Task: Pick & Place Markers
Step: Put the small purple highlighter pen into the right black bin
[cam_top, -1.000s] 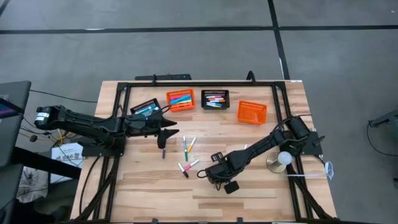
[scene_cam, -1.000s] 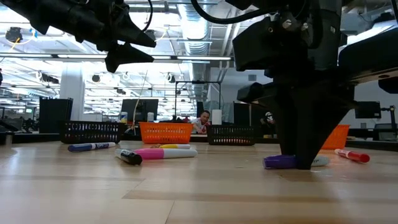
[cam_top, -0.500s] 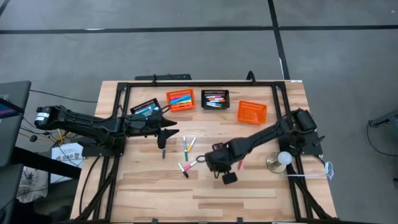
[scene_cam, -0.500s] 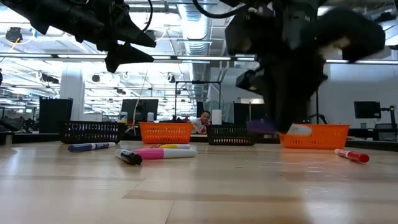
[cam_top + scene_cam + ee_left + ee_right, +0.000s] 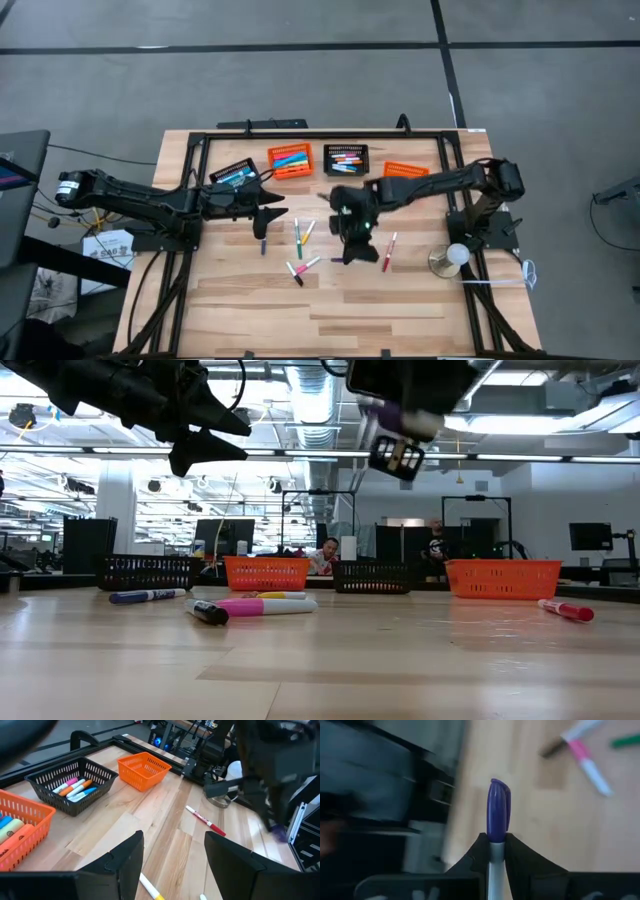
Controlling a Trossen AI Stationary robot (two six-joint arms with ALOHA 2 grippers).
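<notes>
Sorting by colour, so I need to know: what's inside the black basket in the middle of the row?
The black basket holds several markers: pink, orange, white and light blue ones show in the left wrist view. Its mesh walls hide whatever lies lower down, so no full count.

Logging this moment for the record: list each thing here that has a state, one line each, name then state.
right gripper: shut on the purple marker, raised above the table
purple marker: held, capped
left gripper: open, empty, above the table
red marker: lying loose on the table
left orange basket: holds markers
black basket: holds markers
right orange basket: upright, nothing visible inside
</notes>
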